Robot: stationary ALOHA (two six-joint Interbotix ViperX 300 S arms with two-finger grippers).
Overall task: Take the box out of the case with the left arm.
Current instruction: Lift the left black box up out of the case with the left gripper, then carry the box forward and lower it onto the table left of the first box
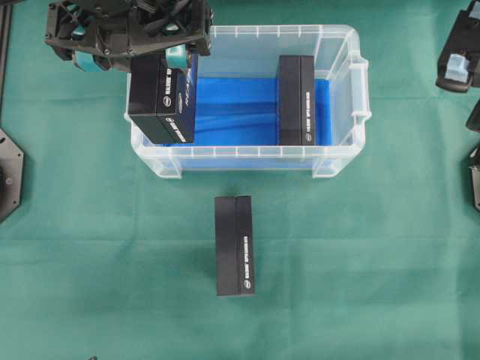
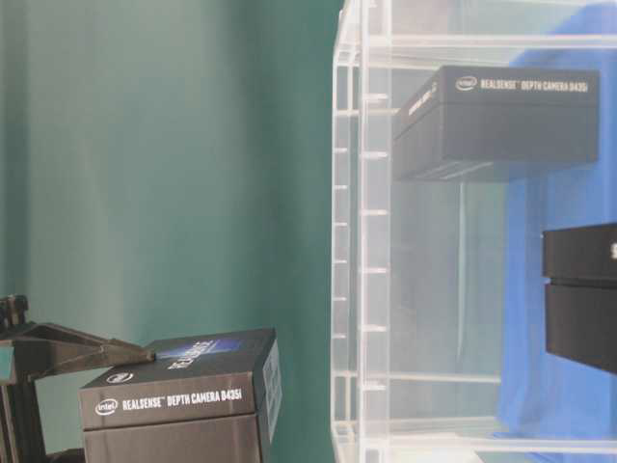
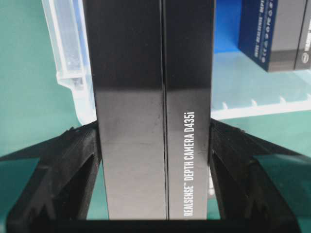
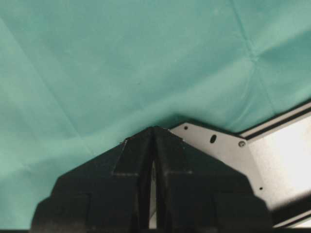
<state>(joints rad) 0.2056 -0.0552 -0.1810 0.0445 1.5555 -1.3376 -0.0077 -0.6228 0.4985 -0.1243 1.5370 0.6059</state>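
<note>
My left gripper (image 1: 142, 64) is shut on a black box (image 1: 161, 97) marked "RealSense Depth Camera", one finger (image 3: 80, 160) on each long side. The box (image 3: 153, 121) hangs slightly tilted over the left end of the clear case (image 1: 341, 97), which has a blue cloth on its bottom. In the table-level view the held box (image 2: 183, 395) is clear of the case's rim (image 2: 339, 193). A second black box (image 1: 296, 97) stands inside the case at its right. My right gripper (image 4: 153, 132) is shut and empty over the green cloth.
A third black box (image 1: 234, 246) lies on the green cloth in front of the case. The right arm (image 1: 457, 60) rests at the far right edge, with a metal plate (image 4: 218, 145) under its gripper. A dark mount (image 1: 9, 172) sits at the left edge.
</note>
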